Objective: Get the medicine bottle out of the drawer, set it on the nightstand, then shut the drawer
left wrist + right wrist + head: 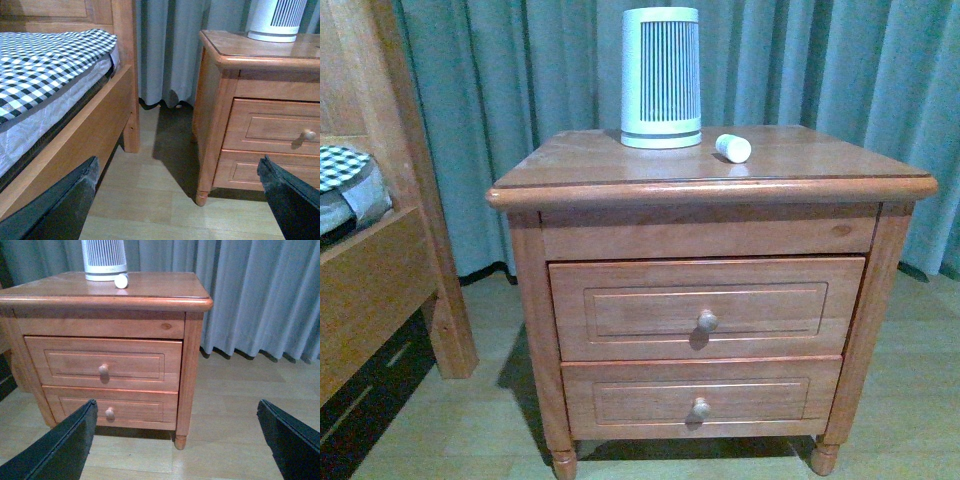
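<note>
The medicine bottle (pixel 733 148), a tiny white cylinder, lies on its side on the nightstand top (pixel 820 160), just right of the ribbed device. It also shows in the right wrist view (pixel 121 281). The drawer (pixel 620 310), the taller upper one with a round knob (pixel 707 320), looks pushed in. Neither arm shows in the front view. My left gripper (pixel 177 162) is open and empty, low over the floor between bed and nightstand (pixel 235 47). My right gripper (pixel 175 402) is open and empty, low in front of the nightstand's right front leg (pixel 181 440).
A tall white ribbed tapered device (pixel 661 78) stands at the back of the nightstand top. A wooden bed frame (pixel 380 270) with a checked mattress cover (pixel 45 55) is on the left. Grey-blue curtains (pixel 820 60) hang behind. The shallower drawer (pixel 620 400) is shut.
</note>
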Motion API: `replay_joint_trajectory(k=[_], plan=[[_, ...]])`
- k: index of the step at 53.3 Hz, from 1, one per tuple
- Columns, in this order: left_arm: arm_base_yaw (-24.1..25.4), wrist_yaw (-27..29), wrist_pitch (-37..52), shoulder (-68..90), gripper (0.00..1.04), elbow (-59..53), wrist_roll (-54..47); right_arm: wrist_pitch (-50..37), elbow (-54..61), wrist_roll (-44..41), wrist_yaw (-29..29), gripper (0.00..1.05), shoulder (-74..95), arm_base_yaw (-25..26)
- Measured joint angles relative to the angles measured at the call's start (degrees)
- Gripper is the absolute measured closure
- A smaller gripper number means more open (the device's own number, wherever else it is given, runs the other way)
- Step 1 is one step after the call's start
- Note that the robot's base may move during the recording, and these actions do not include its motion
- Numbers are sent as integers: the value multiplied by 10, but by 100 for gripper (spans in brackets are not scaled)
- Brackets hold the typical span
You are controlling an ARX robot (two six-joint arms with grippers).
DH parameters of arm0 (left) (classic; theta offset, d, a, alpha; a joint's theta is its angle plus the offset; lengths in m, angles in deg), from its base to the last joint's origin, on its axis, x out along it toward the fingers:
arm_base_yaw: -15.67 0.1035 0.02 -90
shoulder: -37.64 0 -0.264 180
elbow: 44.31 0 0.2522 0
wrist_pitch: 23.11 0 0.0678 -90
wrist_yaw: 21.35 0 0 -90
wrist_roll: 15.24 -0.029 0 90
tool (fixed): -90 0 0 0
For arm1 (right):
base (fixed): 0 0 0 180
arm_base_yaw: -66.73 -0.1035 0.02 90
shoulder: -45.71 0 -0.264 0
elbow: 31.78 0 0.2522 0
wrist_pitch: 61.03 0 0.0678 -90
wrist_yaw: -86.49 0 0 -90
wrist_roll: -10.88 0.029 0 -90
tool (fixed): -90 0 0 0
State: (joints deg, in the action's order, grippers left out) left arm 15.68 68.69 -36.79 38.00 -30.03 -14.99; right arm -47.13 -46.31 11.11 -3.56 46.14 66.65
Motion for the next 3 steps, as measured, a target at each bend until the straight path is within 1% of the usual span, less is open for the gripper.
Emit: replay_joint_trajectory(k=[3], plan=[[0, 0, 0, 0, 7, 0, 0, 0, 0, 0, 0, 7, 0, 0]])
